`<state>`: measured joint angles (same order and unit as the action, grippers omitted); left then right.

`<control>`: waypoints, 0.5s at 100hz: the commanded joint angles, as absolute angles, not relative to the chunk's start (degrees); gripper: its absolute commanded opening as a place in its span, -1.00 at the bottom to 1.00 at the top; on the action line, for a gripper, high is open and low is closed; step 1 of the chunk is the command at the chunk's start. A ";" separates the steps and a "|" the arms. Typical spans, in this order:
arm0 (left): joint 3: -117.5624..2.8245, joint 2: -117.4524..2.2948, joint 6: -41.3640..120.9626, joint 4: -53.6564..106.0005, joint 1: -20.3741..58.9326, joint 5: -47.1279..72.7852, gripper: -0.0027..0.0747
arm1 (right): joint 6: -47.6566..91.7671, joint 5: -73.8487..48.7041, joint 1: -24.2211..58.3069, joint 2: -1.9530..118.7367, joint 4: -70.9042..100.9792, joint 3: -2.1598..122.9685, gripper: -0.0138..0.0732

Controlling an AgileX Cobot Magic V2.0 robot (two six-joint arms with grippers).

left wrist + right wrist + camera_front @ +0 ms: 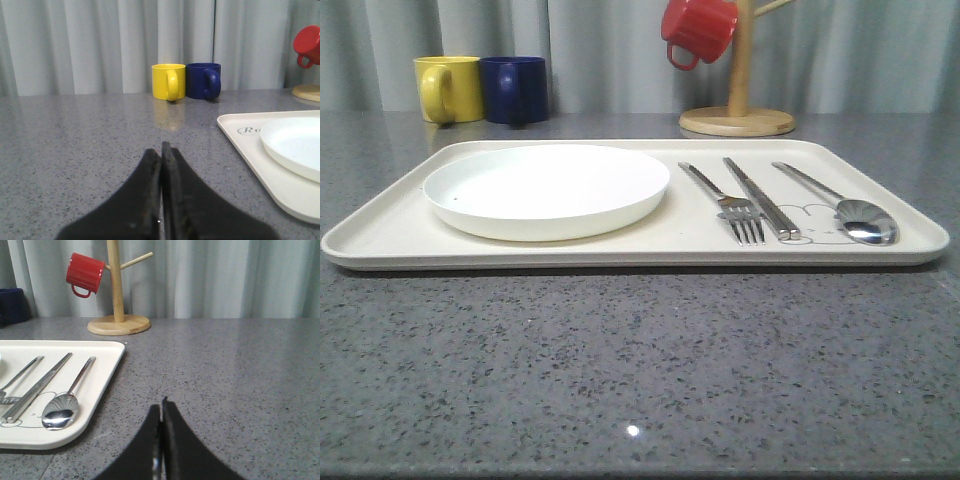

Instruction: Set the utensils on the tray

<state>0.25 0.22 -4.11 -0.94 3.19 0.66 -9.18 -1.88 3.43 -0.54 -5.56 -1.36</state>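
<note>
The cream tray [380, 235] lies across the middle of the grey table. On its left half rests the round white plate [547, 188]. On its right half lie the steel fork [725, 202], knife [762, 198] and spoon [848, 208], side by side. My left gripper [161, 150] is shut with nothing in it, low over bare table to the left of the tray [250, 145] and plate [295, 145]. My right gripper [161, 407] is shut and empty over bare table to the right of the tray [107, 367], near the spoon [62, 407].
A yellow mug [448, 88] and a navy mug [514, 89] stand behind the tray at the back left. A wooden mug tree [738, 105] with a red mug [697, 30] hanging on it stands at the back right. A grey curtain closes off the back.
</note>
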 commanded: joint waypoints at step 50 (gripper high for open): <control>1.87 2.31 -6.26 -2.84 1.97 -3.47 -0.98 | -8.78 2.90 3.08 -1.41 -5.69 -1.55 -0.84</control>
<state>0.25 0.22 -5.69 -2.79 2.07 0.61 -9.18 -1.86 3.43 -0.54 -5.56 -1.36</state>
